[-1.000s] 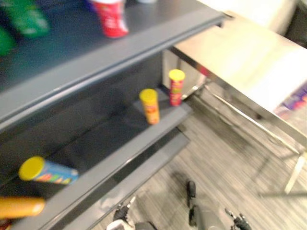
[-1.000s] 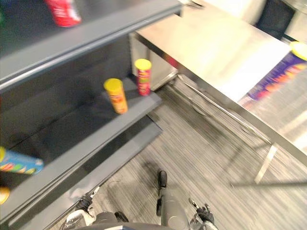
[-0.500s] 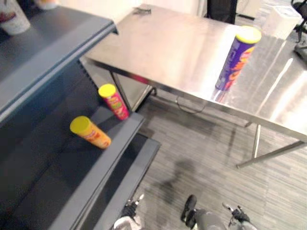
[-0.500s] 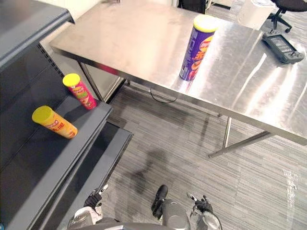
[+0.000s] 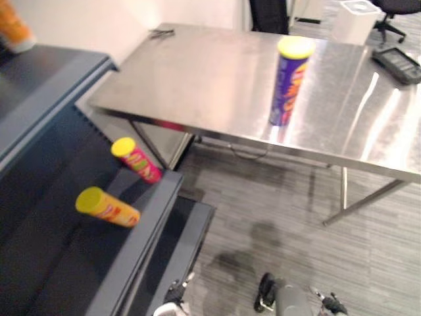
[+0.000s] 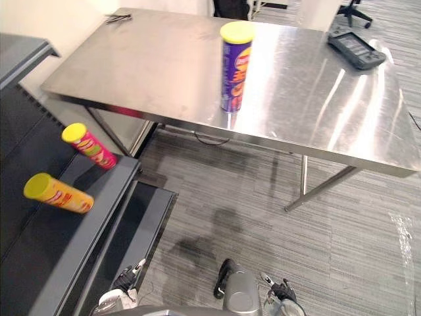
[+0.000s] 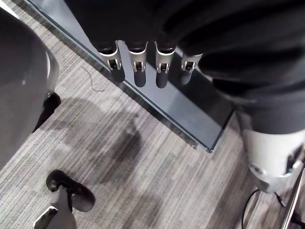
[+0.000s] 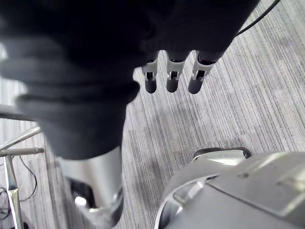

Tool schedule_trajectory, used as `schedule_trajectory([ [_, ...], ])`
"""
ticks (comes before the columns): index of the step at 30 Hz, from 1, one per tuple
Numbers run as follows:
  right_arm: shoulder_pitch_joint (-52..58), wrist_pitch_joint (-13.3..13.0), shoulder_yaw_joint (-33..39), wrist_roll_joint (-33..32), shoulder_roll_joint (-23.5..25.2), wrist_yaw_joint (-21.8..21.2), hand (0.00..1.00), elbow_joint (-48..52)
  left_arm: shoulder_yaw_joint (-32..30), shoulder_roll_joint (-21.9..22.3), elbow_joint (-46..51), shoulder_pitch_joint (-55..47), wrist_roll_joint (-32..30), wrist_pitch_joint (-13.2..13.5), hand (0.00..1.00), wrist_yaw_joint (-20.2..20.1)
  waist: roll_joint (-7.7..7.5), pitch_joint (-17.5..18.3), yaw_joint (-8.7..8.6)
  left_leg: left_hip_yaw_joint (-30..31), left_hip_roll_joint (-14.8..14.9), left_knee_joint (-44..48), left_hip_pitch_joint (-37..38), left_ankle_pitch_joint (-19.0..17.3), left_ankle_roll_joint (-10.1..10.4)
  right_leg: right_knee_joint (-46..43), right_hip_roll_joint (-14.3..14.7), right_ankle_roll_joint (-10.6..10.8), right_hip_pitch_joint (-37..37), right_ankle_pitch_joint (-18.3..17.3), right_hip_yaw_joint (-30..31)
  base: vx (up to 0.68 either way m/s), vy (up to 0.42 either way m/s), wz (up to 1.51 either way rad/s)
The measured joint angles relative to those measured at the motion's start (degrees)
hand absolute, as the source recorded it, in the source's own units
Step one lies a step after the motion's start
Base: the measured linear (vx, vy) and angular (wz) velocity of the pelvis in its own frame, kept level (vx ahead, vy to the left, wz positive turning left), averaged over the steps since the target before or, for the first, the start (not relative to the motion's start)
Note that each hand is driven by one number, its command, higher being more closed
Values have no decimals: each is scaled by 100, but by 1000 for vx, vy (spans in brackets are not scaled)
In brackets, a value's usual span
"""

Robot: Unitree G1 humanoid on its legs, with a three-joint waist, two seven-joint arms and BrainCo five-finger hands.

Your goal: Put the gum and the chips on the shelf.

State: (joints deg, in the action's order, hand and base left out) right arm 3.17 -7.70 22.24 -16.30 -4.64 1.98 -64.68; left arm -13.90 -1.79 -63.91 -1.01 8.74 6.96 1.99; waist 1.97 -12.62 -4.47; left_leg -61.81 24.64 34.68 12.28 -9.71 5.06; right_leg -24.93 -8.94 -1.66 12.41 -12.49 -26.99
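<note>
Near, low over the floor: left robot hand (image 7: 138,62) and right robot hand (image 8: 172,76), fingers straight, holding nothing. Left: shelf (image 6: 92,227) carries an orange tube (image 6: 58,193), with a red tube (image 6: 89,145) just beyond, both yellow-lidded. Farther: purple chips tube (image 6: 236,67) upright mid-bench (image 6: 164,72). Black device (image 6: 356,49) at far right.

Three chips cans are seen: one purple can (image 6: 236,66) stands on the table (image 6: 151,72), one yellow can (image 6: 58,193) and one pink can (image 6: 89,145) are on the shelf (image 6: 46,250). One dark device (image 6: 356,49) is on the table also.
</note>
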Motion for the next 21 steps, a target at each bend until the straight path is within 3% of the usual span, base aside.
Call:
schedule_trajectory([
  [1,36,-8,-7,-3,7,1,0,-37,0,15,5,-56,12,-1,0,-1,1,-10,9,369,304,603,-138,360,-383,199,164,-23,-199,3,248,114,-163,-83],
  [3,67,-14,-29,-12,6,12,0,-47,8,5,82,-102,33,19,0,-21,-58,-27,37,1456,191,919,-532,80,-241,393,281,-69,-378,7,509,107,-103,-89],
  [4,47,-31,-6,-21,-60,15,0,-55,33,22,109,-106,188,23,0,-19,-26,-17,42,2425,-189,827,-912,-122,-148,583,364,-106,-519,58,792,73,-45,-97],
  [7,70,-39,-1,-25,-124,7,0,-155,134,15,126,-111,231,54,0,-12,-19,-18,93,2923,-560,337,-1190,-226,-90,846,460,-80,-791,153,1227,105,-3,-103],
  [8,130,-35,34,-25,-123,5,0,-154,187,14,131,-108,229,81,0,-19,1,-7,168,3040,-623,-64,-1303,-226,-83,920,514,-64,-885,164,1457,148,74,-98],
  [12,186,-29,172,-14,-123,1,0,-149,237,-6,116,-105,219,146,0,-29,7,3,199,4158,-1094,-1798,-1611,-40,128,989,520,190,-995,231,2106,146,160,-87],
  [13,188,-29,185,-13,-124,-1,0,-150,238,-5,108,-106,219,147,0,-27,9,4,215,4285,-1153,-1969,-1616,18,174,983,520,241,-1001,223,2201,167,295,-96],
  [14,256,-29,198,-11,-125,-3,0,-142,243,2,54,-105,219,149,0,-25,64,38,288,4536,-1267,-2336,-1531,357,207,968,541,417,-1060,184,2438,125,212,-68],
  [16,316,-23,220,-12,-119,3,0,-148,247,-22,12,-121,224,148,0,-31,51,93,313,4541,-1361,-2449,-1401,632,162,953,479,556,-1116,136,2582,152,282,-49],
  [18,442,-15,217,-4,61,-30,0,-140,295,-122,-20,-173,213,142,0,-22,-210,267,296,4361,-1677,-2754,-1230,612,94,1231,180,761,-1235,225,2647,195,378,-21],
  [21,558,-4,234,2,202,-79,0,-149,425,-290,-107,-170,127,129,0,-26,-393,396,306,4199,-2089,-3107,-1044,645,-21,1684,-135,1035,-1416,412,2711,140,253,-7],
])
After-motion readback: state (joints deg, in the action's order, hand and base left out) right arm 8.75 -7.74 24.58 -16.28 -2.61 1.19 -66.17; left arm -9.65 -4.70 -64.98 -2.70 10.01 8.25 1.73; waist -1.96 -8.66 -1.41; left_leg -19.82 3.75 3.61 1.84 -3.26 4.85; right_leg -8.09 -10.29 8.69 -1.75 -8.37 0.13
